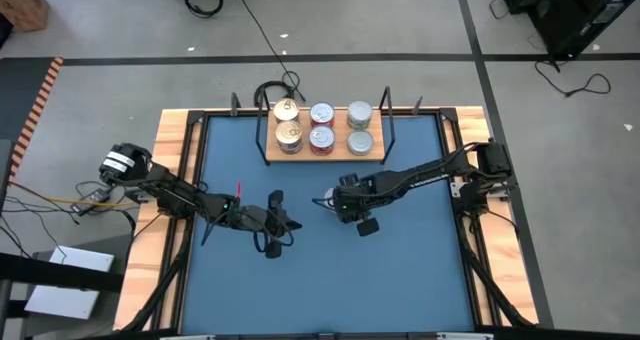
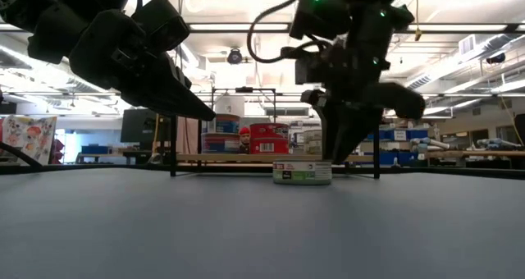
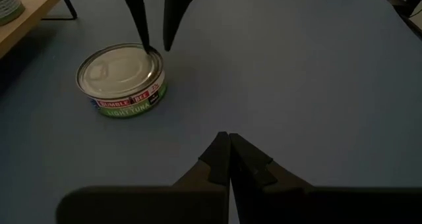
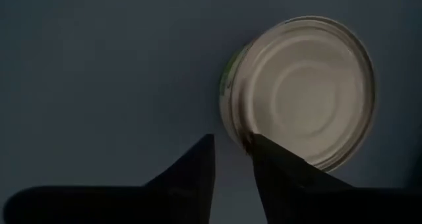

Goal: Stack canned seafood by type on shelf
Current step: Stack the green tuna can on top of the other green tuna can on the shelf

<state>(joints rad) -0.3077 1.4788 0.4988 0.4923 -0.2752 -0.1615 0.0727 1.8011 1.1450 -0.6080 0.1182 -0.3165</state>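
Six tins [image 1: 321, 126] on shelf [image 1: 372, 154]: two gold-lidded, two red-sided, two plain silver. One more tin [image 3: 121, 78] on blue counter [image 1: 400, 270], under right pincer [image 3: 153, 45], prongs slightly parted, grasping nothing. Left pincer [image 3: 229, 151] clenched, empty, nearby

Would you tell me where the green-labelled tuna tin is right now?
The green-labelled tuna tin sits upright on the blue table, in front of the shelf, directly beneath the right gripper.
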